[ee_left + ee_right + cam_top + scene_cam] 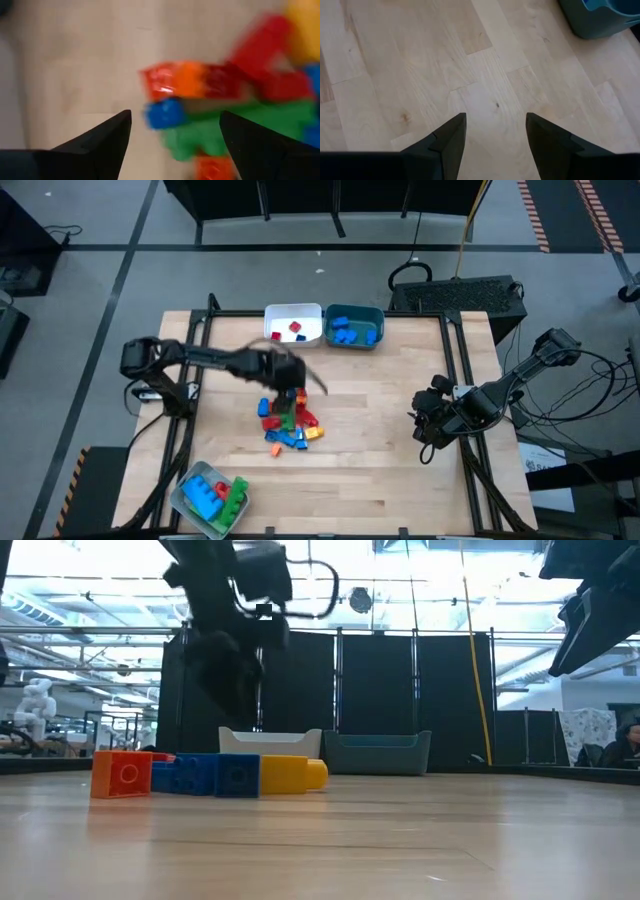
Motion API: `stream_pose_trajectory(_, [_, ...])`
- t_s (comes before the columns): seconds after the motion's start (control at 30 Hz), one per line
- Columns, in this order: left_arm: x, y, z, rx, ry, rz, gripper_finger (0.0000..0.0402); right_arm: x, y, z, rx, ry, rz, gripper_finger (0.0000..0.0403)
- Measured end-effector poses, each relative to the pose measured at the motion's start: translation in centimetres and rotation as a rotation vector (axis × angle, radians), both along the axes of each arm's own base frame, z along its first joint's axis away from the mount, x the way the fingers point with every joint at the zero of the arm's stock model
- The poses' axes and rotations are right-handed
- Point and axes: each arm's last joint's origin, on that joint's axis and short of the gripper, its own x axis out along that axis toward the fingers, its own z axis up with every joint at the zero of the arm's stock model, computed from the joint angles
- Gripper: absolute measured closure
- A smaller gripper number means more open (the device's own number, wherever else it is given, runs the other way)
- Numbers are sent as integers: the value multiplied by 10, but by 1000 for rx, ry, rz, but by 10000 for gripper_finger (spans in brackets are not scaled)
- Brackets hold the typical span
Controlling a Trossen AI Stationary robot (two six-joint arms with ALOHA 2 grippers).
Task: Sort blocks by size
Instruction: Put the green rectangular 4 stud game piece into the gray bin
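A pile of blocks (289, 420) in red, orange, blue, green and yellow lies at the table's middle; it also shows in the left wrist view (225, 105) and as a row in the low view (205, 775). My left gripper (290, 385) hovers just above the pile's far side, open and empty (175, 130). My right gripper (425, 420) waits at the table's right side, open and empty (495, 130), above bare wood.
A white bin (293, 325) with small red blocks and a teal bin (354, 327) with blue blocks stand at the far edge. A clear-grey bin (210, 498) with blue and green blocks stands at the near left corner. Bare wood lies between the pile and my right gripper.
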Motion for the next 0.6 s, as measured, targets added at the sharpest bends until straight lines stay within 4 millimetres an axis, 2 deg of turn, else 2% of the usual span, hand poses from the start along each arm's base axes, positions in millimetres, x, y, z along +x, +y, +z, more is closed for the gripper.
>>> stream_pose_trajectory(0.13, [-1, -38, -1, 71, 32, -136, 99, 0, 0, 0, 0, -1, 0, 211])
stream_pose_trajectory(0.27, [-3, -62, -1, 136, 32, -224, 98, 1, 1, 0, 5, -10, 0, 211])
stream_pose_trajectory(0.43, [-4, -76, -5, 164, 47, -310, 98, 2, 1, 1, 12, -21, -1, 211])
stream_pose_trajectory(0.6, [-10, -76, -32, 187, 147, -388, 98, 2, 2, 1, 18, -28, -1, 211])
